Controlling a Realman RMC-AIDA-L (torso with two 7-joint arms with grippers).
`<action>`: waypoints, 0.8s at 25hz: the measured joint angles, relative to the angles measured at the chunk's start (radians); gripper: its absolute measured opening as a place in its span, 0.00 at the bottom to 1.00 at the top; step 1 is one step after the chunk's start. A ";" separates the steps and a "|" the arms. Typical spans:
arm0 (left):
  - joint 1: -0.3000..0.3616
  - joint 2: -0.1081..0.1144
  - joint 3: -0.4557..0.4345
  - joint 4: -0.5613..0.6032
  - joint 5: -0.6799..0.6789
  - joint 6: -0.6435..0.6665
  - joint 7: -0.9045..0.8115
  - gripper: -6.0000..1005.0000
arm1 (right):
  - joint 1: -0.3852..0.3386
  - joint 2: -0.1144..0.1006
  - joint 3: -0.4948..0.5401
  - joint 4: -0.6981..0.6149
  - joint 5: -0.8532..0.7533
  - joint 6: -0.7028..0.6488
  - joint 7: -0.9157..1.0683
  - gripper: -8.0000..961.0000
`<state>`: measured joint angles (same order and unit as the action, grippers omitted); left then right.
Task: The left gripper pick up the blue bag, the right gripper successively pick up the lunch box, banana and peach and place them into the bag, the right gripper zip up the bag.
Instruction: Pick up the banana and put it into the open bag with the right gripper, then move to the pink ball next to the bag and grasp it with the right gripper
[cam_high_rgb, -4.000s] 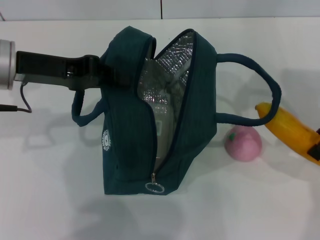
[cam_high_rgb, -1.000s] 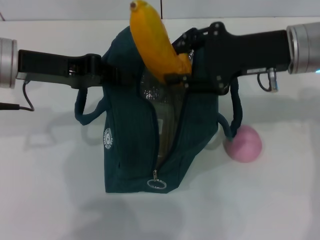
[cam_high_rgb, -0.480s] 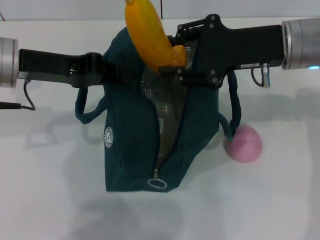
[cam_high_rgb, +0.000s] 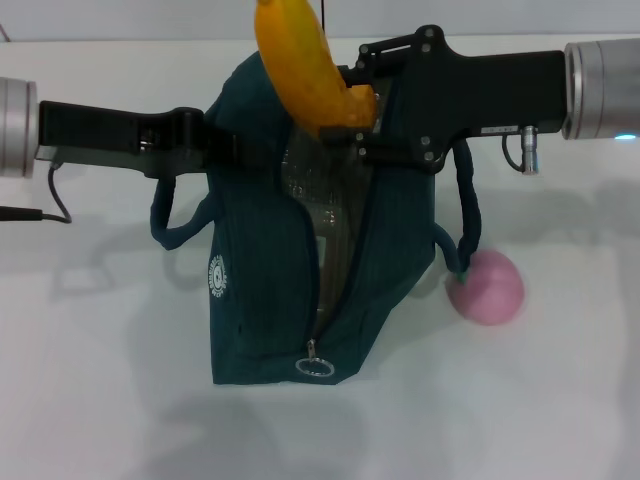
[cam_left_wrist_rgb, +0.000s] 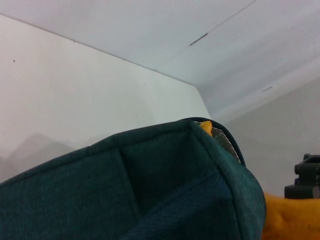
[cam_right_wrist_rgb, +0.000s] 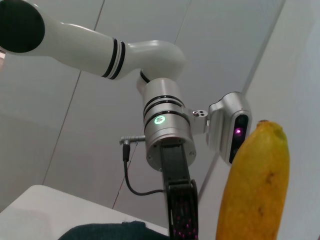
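From my left wrist: blue bag (cam_left_wrist_rgb: 150, 200), teal fabric wall filling the near field; silver foil lining (cam_left_wrist_rgb: 226, 142) at its rim; banana (cam_left_wrist_rgb: 282, 217), orange-yellow, just beyond the rim; white desk (cam_left_wrist_rgb: 75, 95) behind.

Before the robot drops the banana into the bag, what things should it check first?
1. The right gripper holds the banana firmly: ok.
2. The left gripper keeps the blue bag upright: ok.
3. Bag mouth unzipped and open: ok.
4. Banana above the opening: ok.
5. Room beside the lunch box inside: cannot tell.
6. The peach waiting on the table, clear of the drop: ok.
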<state>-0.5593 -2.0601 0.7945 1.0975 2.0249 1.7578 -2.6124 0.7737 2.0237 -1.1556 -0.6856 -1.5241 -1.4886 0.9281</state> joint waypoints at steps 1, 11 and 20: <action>-0.001 0.000 0.000 -0.001 0.000 0.000 0.000 0.05 | -0.001 0.000 -0.003 0.000 0.000 0.002 0.000 0.51; -0.003 0.003 0.000 -0.002 -0.001 0.000 0.000 0.05 | -0.021 0.005 -0.040 -0.009 0.008 0.011 -0.024 0.51; -0.004 0.005 0.000 -0.002 -0.002 0.000 -0.002 0.05 | -0.085 -0.002 -0.035 -0.087 0.072 0.002 -0.027 0.75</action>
<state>-0.5630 -2.0554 0.7942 1.0952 2.0231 1.7579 -2.6140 0.6884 2.0218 -1.1903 -0.7730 -1.4516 -1.4863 0.9010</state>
